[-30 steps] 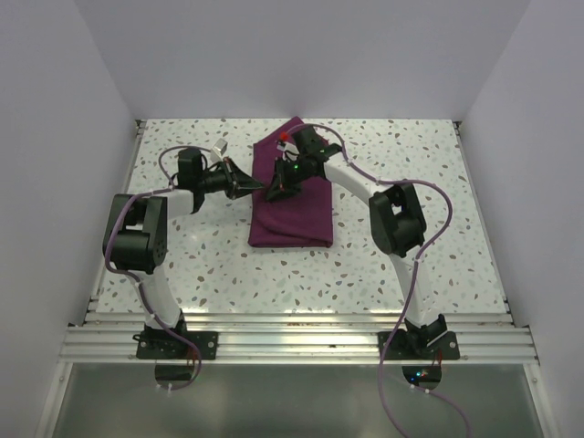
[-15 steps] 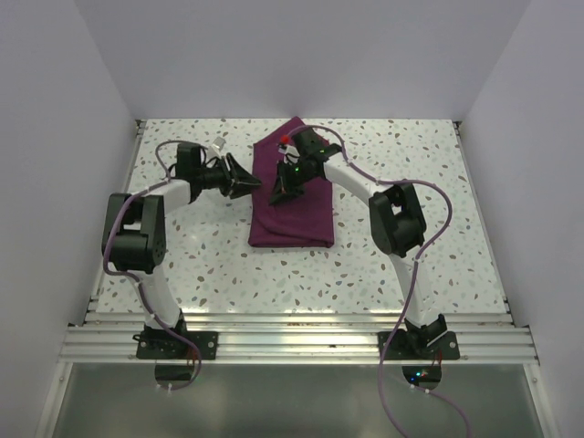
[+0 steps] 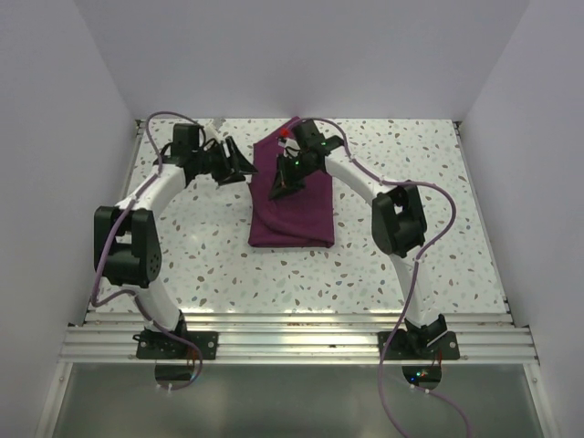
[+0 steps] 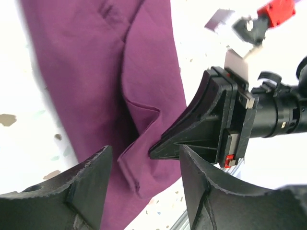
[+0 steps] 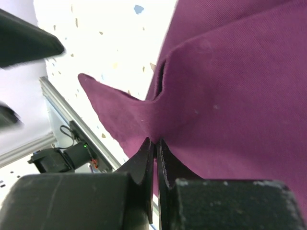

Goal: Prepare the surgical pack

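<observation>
One metal rail crosses the bottom of the top view; beyond it lies the speckled table. In the middle of that frame, a little above the centre, the purple cloth lies folded as a long band; its near edge is straight and its far end reaches toward the upper edge of the table.

The right gripper is over the upper left part of the cloth; its fingers are pressed together on a small raised fold at the cloth's left edge. In the right wrist view the fingertips meet low in the centre with the fabric pinched between them; the cloth fills the right side of that frame.

The left gripper is at the upper left of the top view, just beside the left edge of the cloth and not touching it; its fingers stand wide at the bottom of the left wrist view, with nothing held between them; beyond them the cloth fills the upper left and the right gripper bites the fold at the centre. A small red part sits on the right wrist, near the far end of the cloth.
</observation>
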You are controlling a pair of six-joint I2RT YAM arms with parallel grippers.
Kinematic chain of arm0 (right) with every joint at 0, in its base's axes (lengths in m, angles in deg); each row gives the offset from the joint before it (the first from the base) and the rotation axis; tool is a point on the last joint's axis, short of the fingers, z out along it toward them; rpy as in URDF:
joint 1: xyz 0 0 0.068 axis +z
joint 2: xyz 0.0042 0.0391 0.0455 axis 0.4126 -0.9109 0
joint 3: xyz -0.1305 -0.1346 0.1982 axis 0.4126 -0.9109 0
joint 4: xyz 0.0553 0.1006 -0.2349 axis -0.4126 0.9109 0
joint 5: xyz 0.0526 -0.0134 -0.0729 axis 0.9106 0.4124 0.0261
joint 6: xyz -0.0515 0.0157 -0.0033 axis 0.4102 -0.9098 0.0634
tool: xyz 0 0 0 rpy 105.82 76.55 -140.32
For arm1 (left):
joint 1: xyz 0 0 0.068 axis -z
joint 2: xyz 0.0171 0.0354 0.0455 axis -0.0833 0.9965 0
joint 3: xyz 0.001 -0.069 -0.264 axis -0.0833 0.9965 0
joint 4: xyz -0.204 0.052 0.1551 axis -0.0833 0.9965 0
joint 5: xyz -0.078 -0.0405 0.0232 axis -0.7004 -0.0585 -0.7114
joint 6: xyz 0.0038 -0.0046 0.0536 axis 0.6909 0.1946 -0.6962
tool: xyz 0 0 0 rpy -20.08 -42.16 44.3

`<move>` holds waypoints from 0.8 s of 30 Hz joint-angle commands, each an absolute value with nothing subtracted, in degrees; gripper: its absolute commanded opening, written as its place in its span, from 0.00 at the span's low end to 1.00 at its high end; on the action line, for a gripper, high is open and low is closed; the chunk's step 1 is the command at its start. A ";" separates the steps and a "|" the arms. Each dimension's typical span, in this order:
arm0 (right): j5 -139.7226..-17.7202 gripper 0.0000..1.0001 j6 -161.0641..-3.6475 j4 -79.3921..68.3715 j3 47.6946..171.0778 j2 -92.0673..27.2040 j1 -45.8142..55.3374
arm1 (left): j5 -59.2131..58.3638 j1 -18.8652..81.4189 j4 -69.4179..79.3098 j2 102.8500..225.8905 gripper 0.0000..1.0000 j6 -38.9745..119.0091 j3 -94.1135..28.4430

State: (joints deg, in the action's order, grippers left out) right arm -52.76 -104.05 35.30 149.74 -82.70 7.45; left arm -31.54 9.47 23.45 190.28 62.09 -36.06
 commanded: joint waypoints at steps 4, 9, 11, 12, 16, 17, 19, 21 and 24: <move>-51.56 0.00 -105.69 36.17 153.28 -80.20 7.36 | -33.91 12.95 25.78 191.88 0.62 59.99 -37.31; -51.47 0.00 -105.60 36.78 153.11 -79.85 7.36 | -33.47 13.65 24.80 192.15 0.58 61.57 -35.37; -51.38 0.00 -105.86 35.91 152.58 -79.50 7.36 | -32.52 13.57 25.59 192.32 0.54 61.22 -35.63; -51.47 0.00 -106.04 35.65 152.23 -79.41 7.36 | -31.03 13.48 28.03 192.32 0.52 60.70 -35.90; -51.56 0.00 -105.95 36.26 152.67 -79.67 7.36 | -25.58 13.48 28.49 188.03 0.57 60.43 -35.72; -51.64 0.00 -105.95 36.17 152.58 -79.67 7.45 | -22.43 13.48 29.19 187.06 0.57 59.91 -36.42; -52.08 0.00 -105.95 36.43 152.67 -79.67 7.36 | -19.42 13.74 29.99 184.08 0.59 58.50 -36.78; -52.26 0.00 -105.95 36.78 152.93 -79.85 7.45 | -19.06 13.74 28.41 182.31 0.60 58.06 -36.34; -52.70 0.00 -106.21 37.40 153.28 -80.02 7.45 | -20.98 14.36 26.74 180.81 0.61 58.06 -36.16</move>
